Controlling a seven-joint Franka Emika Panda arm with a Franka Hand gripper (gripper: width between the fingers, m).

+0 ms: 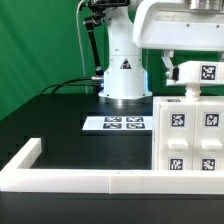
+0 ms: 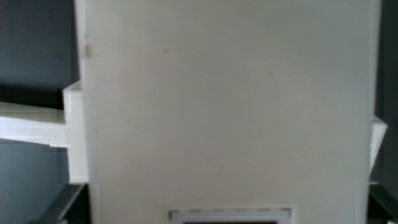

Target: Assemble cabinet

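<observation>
The white cabinet box (image 1: 190, 135) stands at the exterior view's right, with several black-and-white tags on its front. A smaller white cabinet part (image 1: 197, 73) with one tag sits just above the box's top. My gripper (image 1: 178, 66) hangs from the big white hand straight over it and appears shut on this part. In the wrist view the part's plain white face (image 2: 222, 100) fills nearly the whole picture between the jaws of my gripper (image 2: 222, 214). Both dark fingertips show, one at each lower side edge.
The robot base (image 1: 123, 70) stands at the back centre. The marker board (image 1: 115, 123) lies flat on the black table in front of it. A long low white border rail (image 1: 80, 178) runs along the front and turns up at the exterior view's left.
</observation>
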